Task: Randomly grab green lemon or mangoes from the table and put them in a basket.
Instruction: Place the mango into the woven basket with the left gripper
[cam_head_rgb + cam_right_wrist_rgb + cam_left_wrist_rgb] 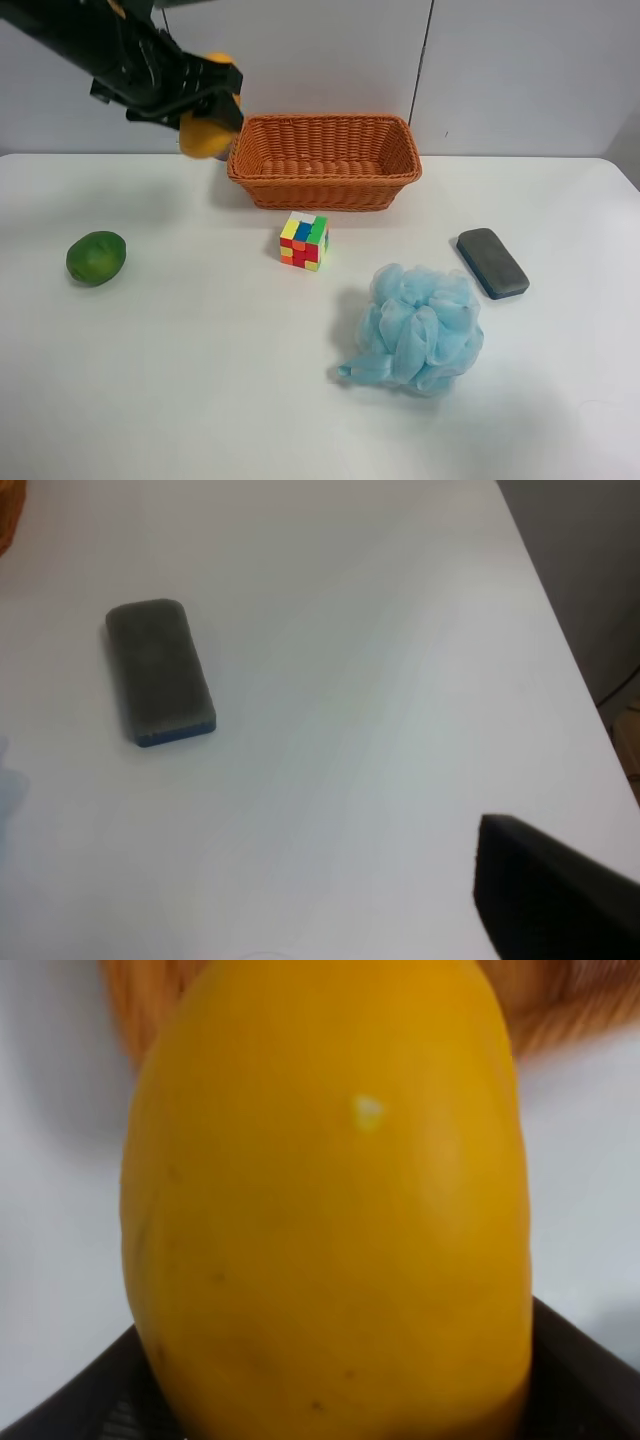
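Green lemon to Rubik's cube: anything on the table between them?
Nothing. In the exterior high view, only bare table lies between the green lemon and the cube.

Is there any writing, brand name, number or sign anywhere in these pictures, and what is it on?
None can be read in any view.
The mango, green lemon, basket, coloured cube, dark pad, blue puff and table carry no visible text or label.
The cube's squares are plain colours.
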You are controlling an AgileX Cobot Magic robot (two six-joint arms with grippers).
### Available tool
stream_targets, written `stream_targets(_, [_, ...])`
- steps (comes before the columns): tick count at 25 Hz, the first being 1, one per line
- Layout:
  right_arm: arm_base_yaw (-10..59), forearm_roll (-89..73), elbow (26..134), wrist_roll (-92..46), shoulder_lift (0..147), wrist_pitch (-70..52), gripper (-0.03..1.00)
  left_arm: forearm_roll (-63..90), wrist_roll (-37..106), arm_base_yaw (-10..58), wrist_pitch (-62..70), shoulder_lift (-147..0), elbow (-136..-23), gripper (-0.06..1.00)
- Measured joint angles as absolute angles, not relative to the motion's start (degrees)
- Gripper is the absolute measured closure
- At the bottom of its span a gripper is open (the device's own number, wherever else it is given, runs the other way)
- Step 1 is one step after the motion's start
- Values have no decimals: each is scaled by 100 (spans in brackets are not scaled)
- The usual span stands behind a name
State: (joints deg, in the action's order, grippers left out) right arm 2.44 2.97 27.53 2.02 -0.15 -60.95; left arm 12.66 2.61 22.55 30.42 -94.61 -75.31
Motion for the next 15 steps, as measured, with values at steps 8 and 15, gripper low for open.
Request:
stream_targets(8, [244, 297, 2753, 202, -15, -6095, -2, 1261, 1018, 2355, 2493, -11164, -9127, 34])
stream_targets(15, [244, 297, 2753, 202, -15, -6095, -2, 1038, 1480, 2496, 2219, -12672, -10187, 34])
